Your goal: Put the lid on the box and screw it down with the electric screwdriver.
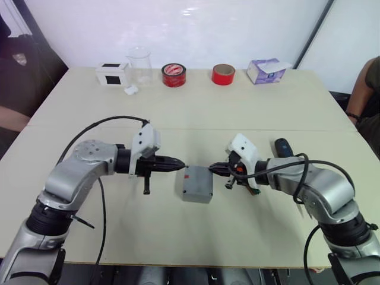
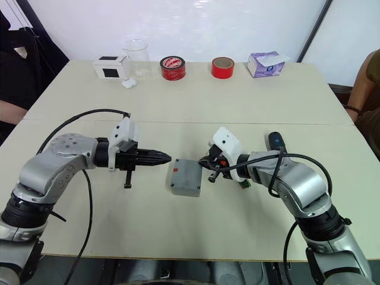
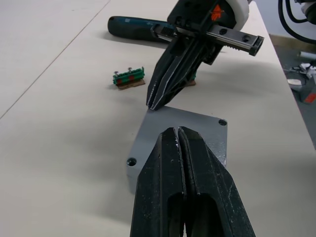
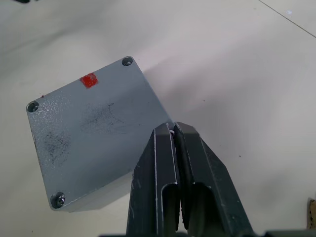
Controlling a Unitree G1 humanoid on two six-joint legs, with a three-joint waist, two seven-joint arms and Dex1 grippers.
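Small square grey metal box [image 1: 197, 184] found at frame centre, flat grey lid [image 4: 94, 131] already seated on it, screws visible in three corners. Contents hidden beneath lid. Left gripper [image 1: 179, 165] and right gripper [image 1: 214, 169] both pinched closed, left empty, right holding a small screw, tips at opposite box edges. Black pen-shaped electric screwdriver [image 1: 282, 146] lying centre-right behind right arm, ungrasped. Risk judged: closed tips nudging box, shifting lid off its holes.

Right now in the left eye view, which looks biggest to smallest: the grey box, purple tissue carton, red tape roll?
1. Square grey box, though it sits nearest.
2. Purple tissue carton.
3. Plain red tape roll.
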